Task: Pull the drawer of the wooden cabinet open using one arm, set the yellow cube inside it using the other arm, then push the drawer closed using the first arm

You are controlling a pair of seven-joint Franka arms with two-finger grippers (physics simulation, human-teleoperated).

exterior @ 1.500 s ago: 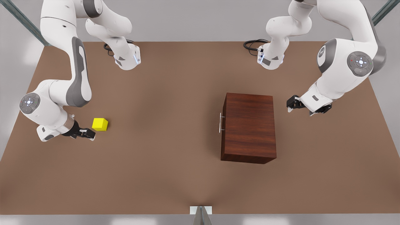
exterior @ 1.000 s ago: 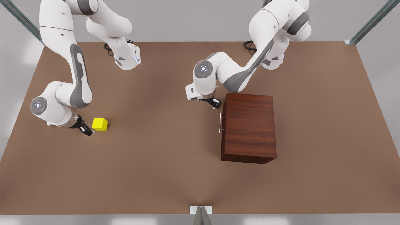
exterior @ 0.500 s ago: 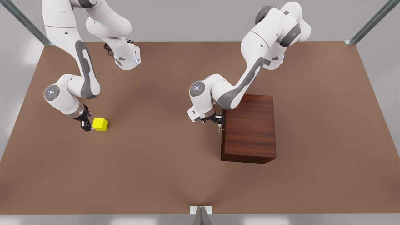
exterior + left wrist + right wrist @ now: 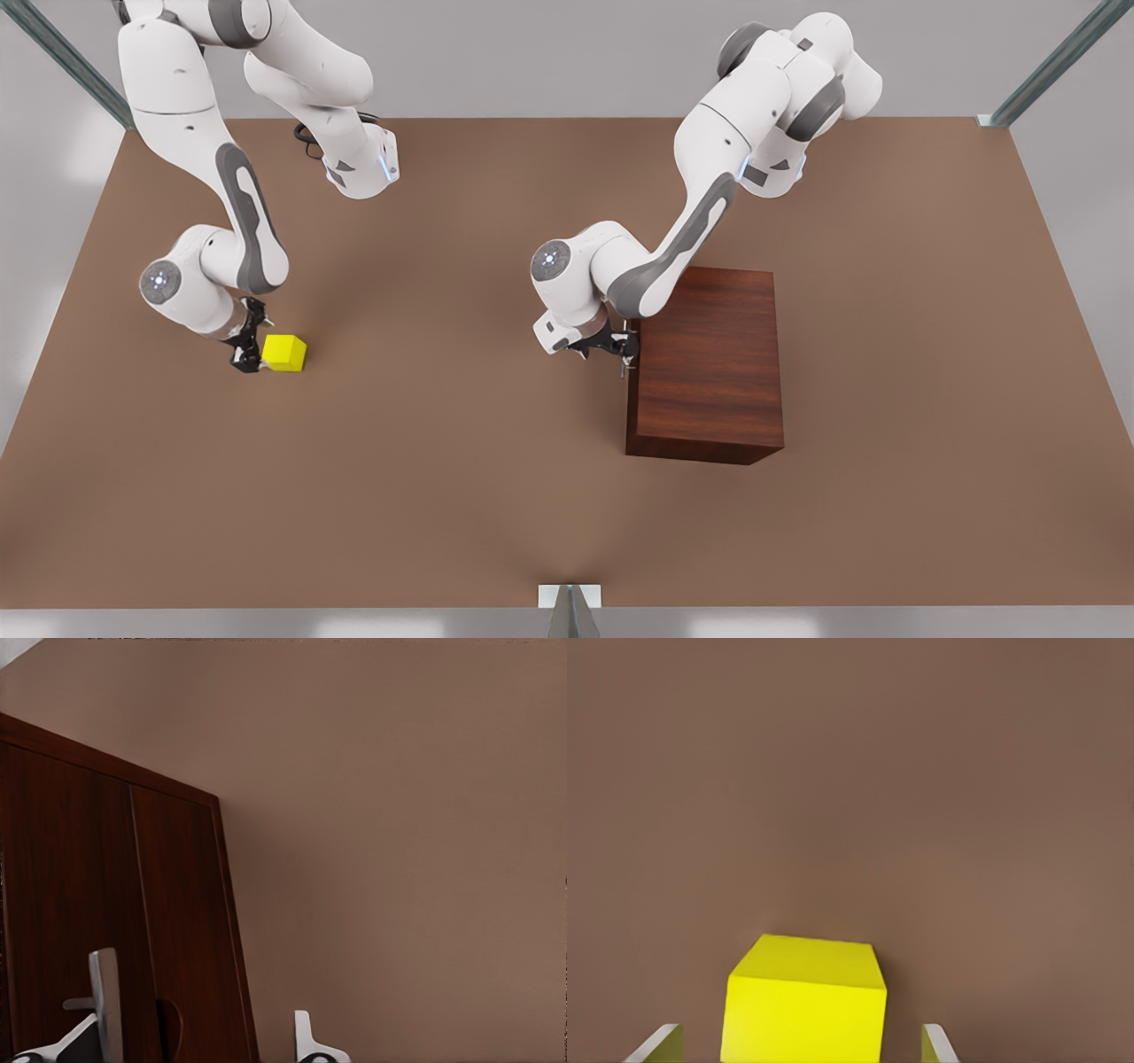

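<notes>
Sitting on the brown table (image 4: 461,496), the cabinet (image 4: 709,363) has its drawer (image 4: 80,930) closed, the silver handle (image 4: 106,1001) on the face that looks toward the front view's left. The left gripper (image 4: 620,347) is at that handle, its fingers (image 4: 306,1041) spread apart, with the bar just beside one fingertip; nothing is clamped. The cube (image 4: 284,353) rests on the table well apart from the cabinet, toward the front view's left. The right gripper (image 4: 246,353) is low beside the cube on its side away from the cabinet, and in the right wrist view the cube (image 4: 804,1001) lies between its open fingertips (image 4: 935,1043), not gripped.
</notes>
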